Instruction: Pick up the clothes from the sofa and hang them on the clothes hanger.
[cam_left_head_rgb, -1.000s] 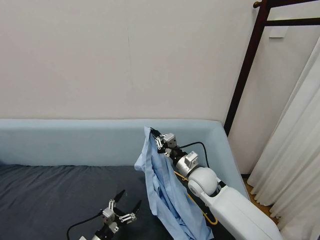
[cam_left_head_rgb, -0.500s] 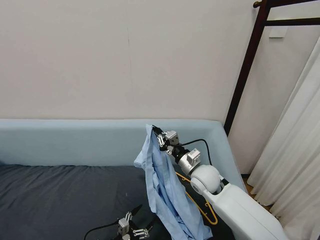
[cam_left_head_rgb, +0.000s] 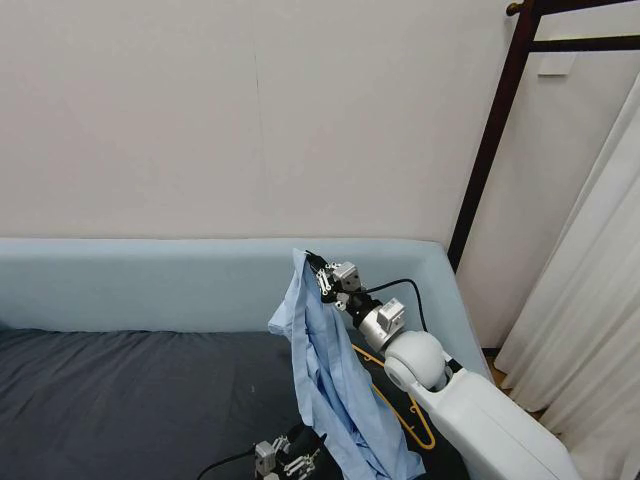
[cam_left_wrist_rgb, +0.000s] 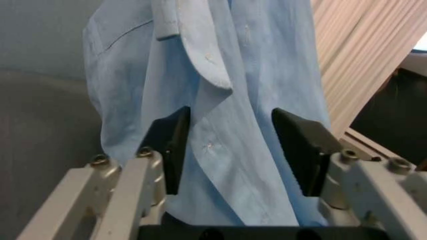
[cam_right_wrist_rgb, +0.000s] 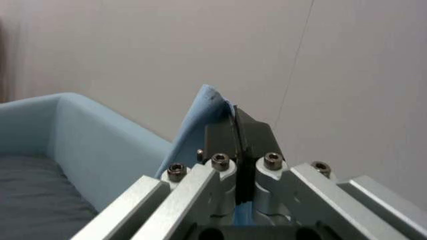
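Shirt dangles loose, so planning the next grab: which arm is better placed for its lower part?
Probably left. The left gripper is open beside the hanging shirt; the right gripper is shut on its top.

Shirt (cam_left_head_rgb: 335, 390): plain light blue, no print. Sofa (cam_left_head_rgb: 150, 280): pale blue frame; seat cushion (cam_left_head_rgb: 120, 400) dark grey-blue. Wall (cam_left_head_rgb: 250, 110): off-white, plain. Clothes rack (cam_left_head_rgb: 490, 150): dark brown. Curtain (cam_left_head_rgb: 590, 330): white, vertical pleats. Hanger (cam_left_head_rgb: 408, 415): yellow-orange. Right arm (cam_left_head_rgb: 480, 420): white shell. Left gripper (cam_left_wrist_rgb: 230, 145): silver fingers (cam_left_wrist_rgb: 127, 195), black pads (cam_left_wrist_rgb: 300, 150).

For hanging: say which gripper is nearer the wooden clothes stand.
Right. The right gripper, pinching the blue shirt, is left of the stand; the left gripper is lower and farther.
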